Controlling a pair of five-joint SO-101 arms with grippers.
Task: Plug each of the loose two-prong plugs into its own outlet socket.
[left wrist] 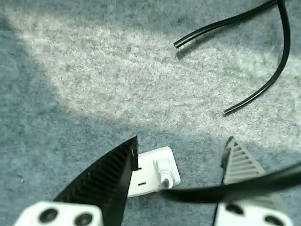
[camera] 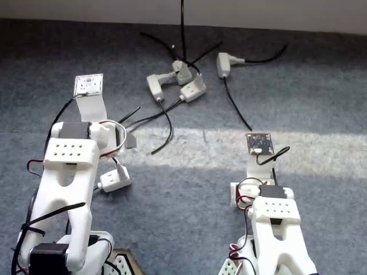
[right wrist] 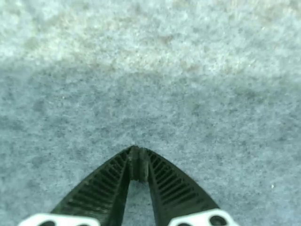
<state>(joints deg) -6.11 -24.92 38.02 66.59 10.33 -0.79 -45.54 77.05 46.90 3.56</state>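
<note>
Two risks stand out. Nearest, at the lower left of the high view, the left gripper point(left wrist: 182, 141) has its fingers apart around a white connector point(left wrist: 153, 172). A black cable point(left wrist: 225, 188) runs across the grey finger, so closing here could pinch the cable or knock the connector askew. At the lower right, the right gripper point(right wrist: 138, 161) is pressed together on nothing above the carpet point(right wrist: 150, 70). Farther off, upper centre, the other connectors point(camera: 178, 83) lie tangled, so pulling one may drag the rest.

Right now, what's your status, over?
Left tool open over a white plug. Right tool shut, empty, above carpet. Plug's black cord crosses the left tool.
</note>
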